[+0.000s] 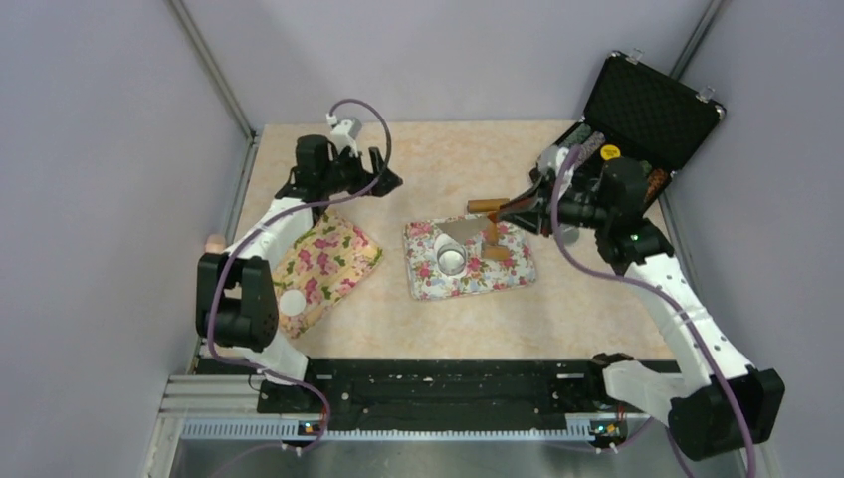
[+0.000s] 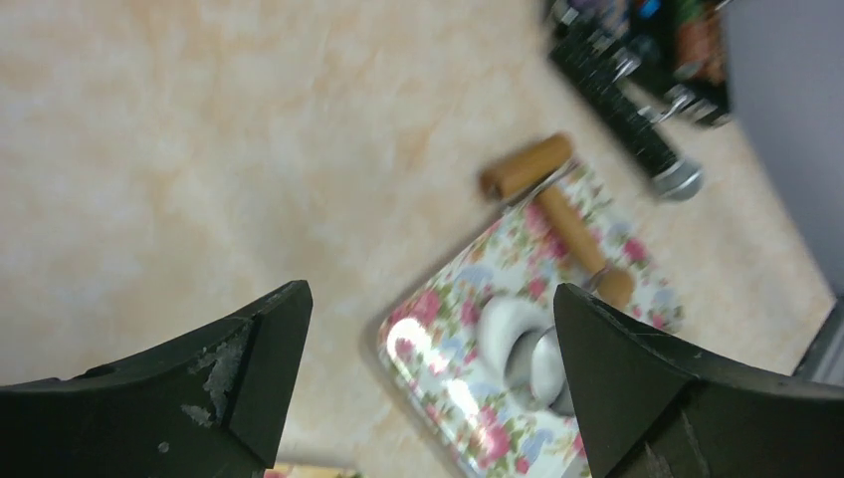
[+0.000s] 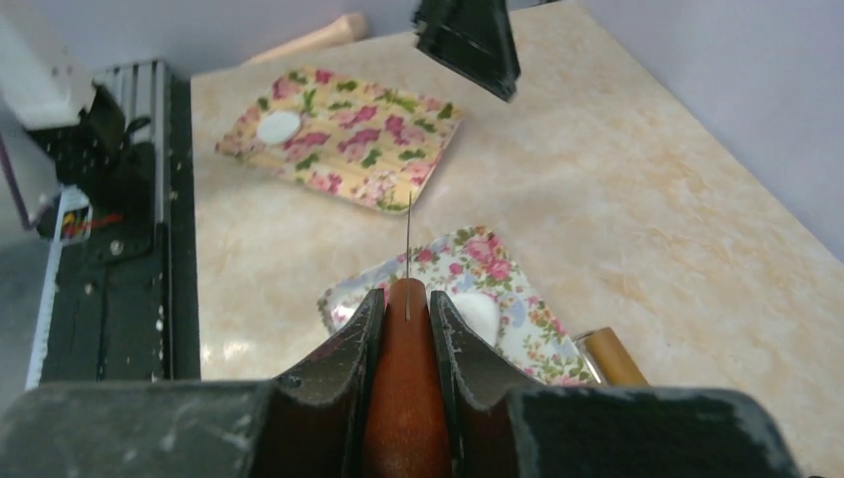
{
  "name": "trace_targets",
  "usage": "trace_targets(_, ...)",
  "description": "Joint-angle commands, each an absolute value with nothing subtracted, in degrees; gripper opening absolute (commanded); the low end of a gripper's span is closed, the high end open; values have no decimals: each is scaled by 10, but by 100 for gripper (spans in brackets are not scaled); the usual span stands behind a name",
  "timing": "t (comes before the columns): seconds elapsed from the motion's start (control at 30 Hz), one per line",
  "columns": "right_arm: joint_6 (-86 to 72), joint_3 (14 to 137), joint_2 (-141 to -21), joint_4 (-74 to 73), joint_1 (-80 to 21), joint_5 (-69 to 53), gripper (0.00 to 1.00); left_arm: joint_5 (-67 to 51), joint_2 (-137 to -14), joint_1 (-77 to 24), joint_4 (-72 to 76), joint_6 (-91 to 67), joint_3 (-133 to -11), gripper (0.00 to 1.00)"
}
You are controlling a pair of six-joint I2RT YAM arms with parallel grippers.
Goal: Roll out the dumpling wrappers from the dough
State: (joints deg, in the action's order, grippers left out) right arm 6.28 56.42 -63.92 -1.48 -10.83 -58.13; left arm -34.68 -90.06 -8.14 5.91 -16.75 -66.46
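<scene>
One dumpling wrapper [image 1: 292, 302] [image 3: 280, 125], a thin white disc, lies on the yellow floral tray [image 1: 333, 254] [image 3: 348, 139] at the left. White dough [image 2: 501, 329] [image 3: 480, 315] sits by the metal ring cutter [image 1: 450, 259] [image 2: 545, 366] on the pink floral tray [image 1: 498, 274]. My left gripper [image 1: 384, 179] [image 2: 430, 299] hangs open and empty above the table, between the two trays. My right gripper [image 1: 520, 211] [image 3: 407, 296] is shut on the brown wooden handle [image 3: 406, 339] of a scraper. The scraper's grey blade [image 1: 461, 231] reaches over the pink tray.
A small roller with wooden handles [image 1: 485, 207] [image 2: 527, 166] rests at the pink tray's far edge. An open black case of poker chips stands at the back right. A wooden rolling pin [image 3: 311, 38] lies beyond the yellow tray by the left wall.
</scene>
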Motion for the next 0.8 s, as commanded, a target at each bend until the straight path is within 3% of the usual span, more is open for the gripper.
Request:
trace_targets(0.0,304,545,-597,-202,-200,-528,0,-248,-982,-99,-144,-74,-688,95)
trace_targets(0.17,368,540,-619,-232,-310,-459,0,-216,-1040,-124,-181,-73,-713,90)
trace_targets(0.33,341,521,-663,-138,-375,-375,0,-178,-1051,-152,-184,-60,-710,90)
trace_targets(0.77,307,593,-790,-67,-446,-261,0,-189,-1068,-156,-184,-58,-711,90)
